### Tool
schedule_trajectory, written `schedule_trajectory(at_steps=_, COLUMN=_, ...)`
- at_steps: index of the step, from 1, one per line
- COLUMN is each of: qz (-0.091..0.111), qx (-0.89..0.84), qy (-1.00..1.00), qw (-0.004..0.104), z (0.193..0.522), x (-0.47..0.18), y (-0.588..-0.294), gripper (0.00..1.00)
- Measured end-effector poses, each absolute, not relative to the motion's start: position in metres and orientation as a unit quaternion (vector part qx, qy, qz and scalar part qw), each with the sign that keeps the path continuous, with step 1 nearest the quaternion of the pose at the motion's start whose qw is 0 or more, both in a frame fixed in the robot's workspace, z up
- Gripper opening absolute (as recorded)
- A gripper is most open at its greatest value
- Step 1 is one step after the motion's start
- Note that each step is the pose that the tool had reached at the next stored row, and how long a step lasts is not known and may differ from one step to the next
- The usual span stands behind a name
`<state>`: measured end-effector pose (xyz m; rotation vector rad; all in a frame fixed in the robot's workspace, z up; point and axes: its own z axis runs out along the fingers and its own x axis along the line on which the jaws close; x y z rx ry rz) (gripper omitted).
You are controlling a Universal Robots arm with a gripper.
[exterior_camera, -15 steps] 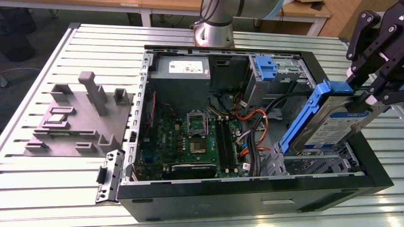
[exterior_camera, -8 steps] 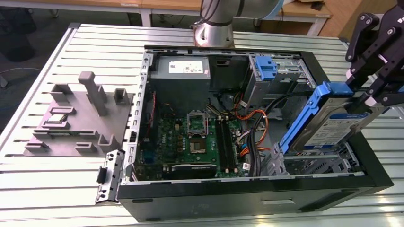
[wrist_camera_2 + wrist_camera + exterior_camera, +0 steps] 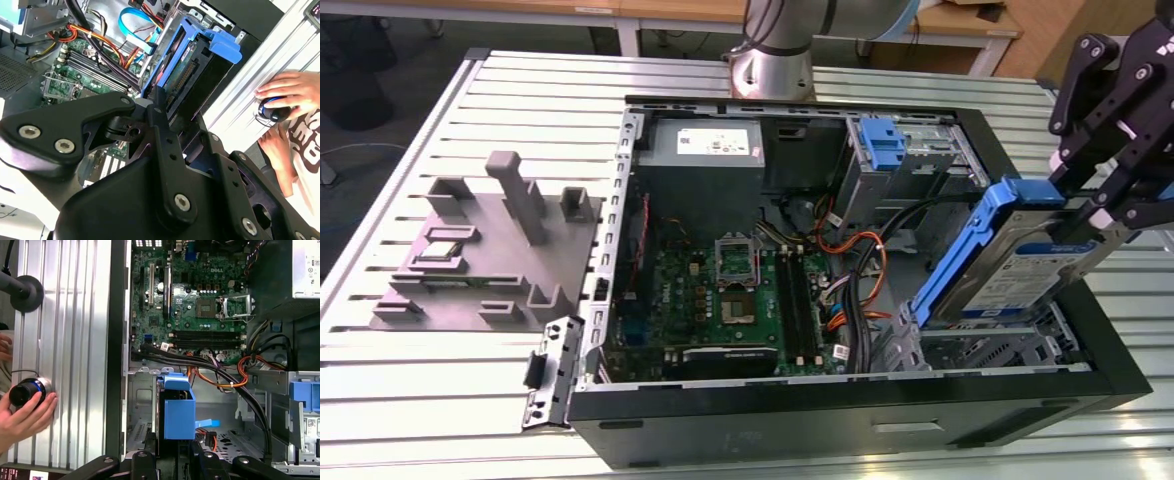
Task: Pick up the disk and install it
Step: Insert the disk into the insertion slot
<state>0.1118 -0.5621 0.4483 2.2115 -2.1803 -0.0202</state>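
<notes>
The disk [image 3: 1014, 262], a silver drive with a blue-and-white label and blue rails, hangs tilted on edge over the open computer case [image 3: 854, 400] at the exterior view's right. Its lower end dips toward the metal drive bay [image 3: 987, 345] in the case's near right corner. My black gripper [image 3: 1091, 215] is shut on the disk's upper end. In both wrist views the disk [image 3: 192, 65] [image 3: 177, 412] juts out from my gripper [image 3: 175, 120] [image 3: 172, 455], with the bay floor beneath it.
Inside the case lie the green motherboard [image 3: 734, 290], a grey power-supply box [image 3: 707, 150], orange and black cables [image 3: 861, 260] and a bare blue bracket [image 3: 887, 145] in the upper bay. A grey fixture [image 3: 494, 250] stands outside. A person's hand [image 3: 25, 412] rests on a knob beside the case.
</notes>
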Motion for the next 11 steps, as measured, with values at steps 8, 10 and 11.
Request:
schedule_trajectory(at_steps=8, qz=-0.007, qx=0.712, qy=-0.702, qw=0.018, z=0.4459, x=0.112, y=-0.5621, gripper=0.35)
schedule_trajectory(at_steps=10, qz=-0.006, qx=0.712, qy=-0.702, qw=0.018, z=0.4437, x=0.1122, y=-0.5621, gripper=0.35)
schedule_trajectory(at_steps=11, qz=-0.006, qx=0.712, qy=-0.702, qw=0.018, z=0.4425, x=0.1123, y=-0.562, gripper=0.35)
